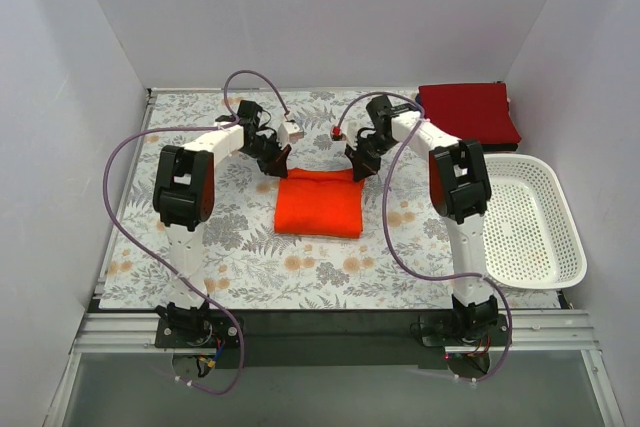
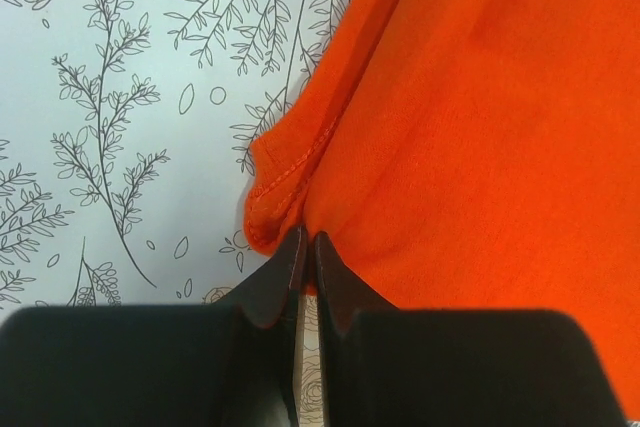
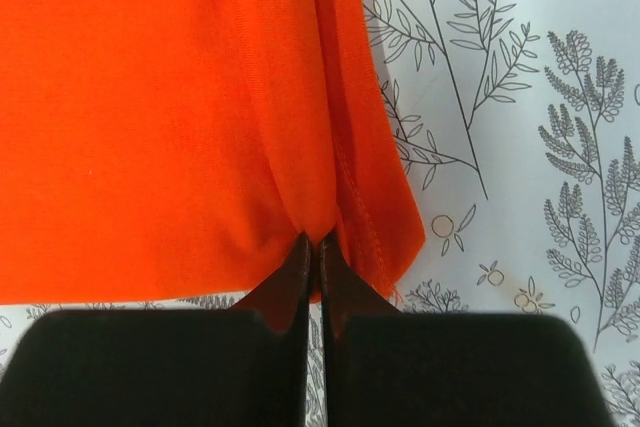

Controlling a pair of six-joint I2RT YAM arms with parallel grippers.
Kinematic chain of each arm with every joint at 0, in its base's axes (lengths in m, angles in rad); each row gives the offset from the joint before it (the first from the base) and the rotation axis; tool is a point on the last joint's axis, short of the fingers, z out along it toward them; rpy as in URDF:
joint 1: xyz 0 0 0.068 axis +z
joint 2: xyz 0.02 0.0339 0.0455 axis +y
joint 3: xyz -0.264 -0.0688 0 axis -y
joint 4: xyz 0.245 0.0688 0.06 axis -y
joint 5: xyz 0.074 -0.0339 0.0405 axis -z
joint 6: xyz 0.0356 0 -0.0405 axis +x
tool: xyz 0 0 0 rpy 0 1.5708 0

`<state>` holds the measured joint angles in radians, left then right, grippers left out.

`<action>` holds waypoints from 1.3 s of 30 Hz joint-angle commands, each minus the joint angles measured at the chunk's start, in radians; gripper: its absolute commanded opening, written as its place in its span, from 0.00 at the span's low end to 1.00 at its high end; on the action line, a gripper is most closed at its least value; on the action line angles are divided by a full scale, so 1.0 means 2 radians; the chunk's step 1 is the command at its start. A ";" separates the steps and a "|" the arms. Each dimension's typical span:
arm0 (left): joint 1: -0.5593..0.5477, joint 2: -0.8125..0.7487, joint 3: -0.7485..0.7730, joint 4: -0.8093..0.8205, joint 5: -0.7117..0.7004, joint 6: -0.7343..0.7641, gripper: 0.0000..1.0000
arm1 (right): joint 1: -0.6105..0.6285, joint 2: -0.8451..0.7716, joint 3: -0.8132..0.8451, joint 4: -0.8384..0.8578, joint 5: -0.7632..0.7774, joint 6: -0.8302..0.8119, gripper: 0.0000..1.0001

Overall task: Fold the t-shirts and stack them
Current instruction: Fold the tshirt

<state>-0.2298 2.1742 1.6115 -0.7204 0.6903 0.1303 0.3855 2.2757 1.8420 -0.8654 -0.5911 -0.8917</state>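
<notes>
The bright orange-red folded cotton t-shirt (image 1: 320,204) lies mid-table on the floral-patterned cloth (image 1: 200,127), its two far corners pinched in the closed left end effector (image 2: 305,244) and right end effector (image 3: 312,243), probably to drag it a little toward the front of the table.

A: The robot's colours?
B: Left arm (image 1: 188,169) and right arm (image 1: 457,169): white links, black joints, each with a purple cable (image 1: 250,73).
A: And the ends?
B: Left pincer (image 2: 305,243), right pincer (image 3: 313,243): black, tapering fingers (image 2: 270,292).
</notes>
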 commanded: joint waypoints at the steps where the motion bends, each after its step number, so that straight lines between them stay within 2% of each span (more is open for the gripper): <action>1: 0.004 -0.015 -0.006 0.008 -0.004 0.004 0.00 | -0.002 -0.007 -0.011 -0.003 -0.001 0.008 0.01; 5: 0.001 -0.047 -0.043 -0.025 0.019 0.018 0.00 | 0.003 -0.036 -0.074 0.011 0.001 0.003 0.01; 11: -0.015 -0.143 -0.156 -0.060 0.051 0.028 0.00 | 0.027 -0.109 -0.181 0.027 -0.014 0.001 0.01; 15: -0.019 -0.184 -0.172 -0.075 0.058 0.022 0.00 | 0.033 -0.159 -0.217 0.021 -0.037 0.017 0.01; 19: -0.018 -0.191 -0.128 -0.111 0.067 0.020 0.00 | 0.017 -0.208 -0.206 0.009 -0.046 0.030 0.01; 21: -0.018 -0.189 -0.109 -0.111 0.071 0.016 0.00 | 0.008 -0.208 -0.191 0.001 -0.050 0.024 0.01; 30: -0.017 -0.092 -0.092 -0.040 0.033 -0.022 0.00 | 0.004 -0.102 -0.130 -0.005 -0.026 0.017 0.01; 31: -0.017 -0.088 -0.094 -0.032 0.023 -0.028 0.03 | 0.005 -0.085 -0.123 -0.005 -0.023 0.019 0.01; 33: -0.015 -0.075 -0.093 -0.006 0.013 -0.044 0.04 | 0.001 -0.069 -0.106 -0.004 -0.018 0.024 0.01; 34: -0.015 -0.071 -0.083 -0.001 0.012 -0.051 0.08 | 0.000 -0.058 -0.102 -0.005 -0.016 0.030 0.01; 37: -0.011 -0.065 -0.066 0.007 0.011 -0.083 0.13 | -0.009 -0.060 -0.094 -0.005 -0.013 0.042 0.09; 39: -0.002 -0.067 -0.050 0.018 0.018 -0.097 0.12 | -0.019 -0.071 -0.093 -0.004 -0.023 0.046 0.09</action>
<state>-0.2604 2.0590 1.4464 -0.7650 0.7361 0.0010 0.3790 2.1567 1.6218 -0.8669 -0.6476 -0.8181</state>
